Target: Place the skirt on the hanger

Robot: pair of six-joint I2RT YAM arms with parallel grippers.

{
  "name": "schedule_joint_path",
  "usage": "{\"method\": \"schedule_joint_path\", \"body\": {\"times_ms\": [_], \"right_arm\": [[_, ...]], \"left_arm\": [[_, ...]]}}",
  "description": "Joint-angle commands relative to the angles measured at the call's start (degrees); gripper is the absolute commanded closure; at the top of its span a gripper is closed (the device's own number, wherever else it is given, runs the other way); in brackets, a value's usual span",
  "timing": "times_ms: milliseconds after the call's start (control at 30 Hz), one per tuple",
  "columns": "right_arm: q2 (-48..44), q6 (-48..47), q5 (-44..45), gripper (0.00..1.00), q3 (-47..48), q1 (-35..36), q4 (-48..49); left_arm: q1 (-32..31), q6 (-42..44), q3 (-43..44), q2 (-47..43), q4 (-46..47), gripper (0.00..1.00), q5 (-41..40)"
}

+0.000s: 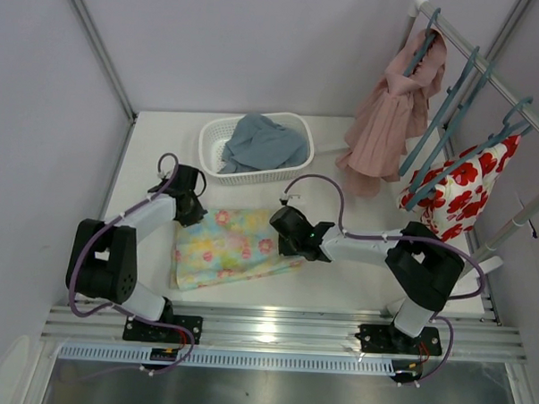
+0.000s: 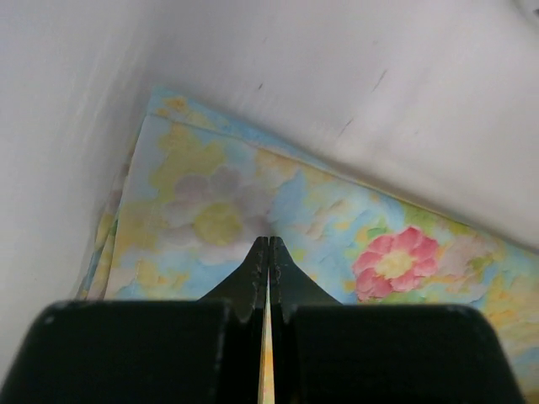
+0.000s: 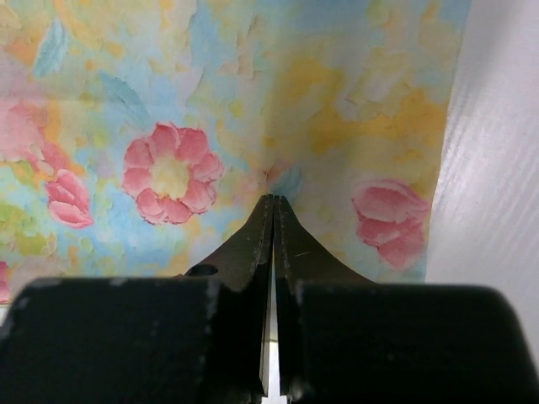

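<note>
On the table (image 1: 337,290), between the two arms and just in front of the basket (image 1: 214,139), the skirt (image 1: 232,245) lies flat and folded. At its far left corner the left pincer (image 1: 190,207) is fully closed, and near its right edge the right pincer (image 1: 282,231) is too. Neither nips any of the cloth. The skirt looks light, limp and sure to sag, so spread holds near the top corners should suit draping it over a hanger (image 1: 445,107).
</note>
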Motion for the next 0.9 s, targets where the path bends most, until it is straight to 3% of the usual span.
{"method": "schedule_joint_path", "body": {"times_ms": [0, 133, 233, 267, 300, 367, 467, 600, 633, 733, 867], "right_arm": [[-3.3, 2.3, 3.1, 1.0, 3.0, 0.0, -3.0], [-5.4, -1.1, 3.0, 0.93, 8.4, 0.0, -5.9], [-7.5, -4.2, 1.9, 0.89, 14.1, 0.0, -8.4], [-7.9, -4.5, 1.7, 0.87, 15.9, 0.1, -10.9], [-8.4, -4.9, 1.7, 0.85, 19.3, 0.2, -11.8], [-10.4, -6.9, 1.7, 0.78, 22.0, 0.9, -13.4], [-12.9, -9.1, 0.6, 0.66, 26.2, 2.3, -13.7], [-14.8, -12.9, -0.2, 0.51, 30.7, 4.7, -14.2], [-15.0, -13.4, -0.1, 0.41, 33.0, 5.0, -14.7], [-15.5, -15.3, 2.1, 0.24, 39.4, 5.5, -19.6], [-15.6, -18.8, 8.1, 0.14, 50.2, 5.6, -28.8]], "left_arm": [[0.4, 6.8, 5.7, -1.7, -1.1, 1.0, 1.4], [0.4, 9.9, 7.3, -12.6, -5.4, 0.97, 2.6], [0.4, 11.9, 7.3, -19.1, -9.6, 0.86, 3.5], [0.4, 12.2, 6.6, -23.4, -10.5, 0.81, 4.4], [0.4, 12.5, 5.6, -25.5, -11.2, 0.7, 5.5], [0.4, 11.8, 4.3, -31.4, -12.2, 0.66, 7.6], [0.4, 10.4, -0.8, -37.8, -12.5, 0.52, 9.9], [0.4, 12.4, -1.9, -42.8, -11.6, 0.37, 16.4], [0.4, 13.9, -1.3, -43.4, -10.1, 0.33, 18.8], [0.3, 18.6, 4.0, -43.6, -8.3, 0.26, 28.0], [-1.6, 20.8, 9.9, -42.3, -5.3, 0.19, 33.7]]}}
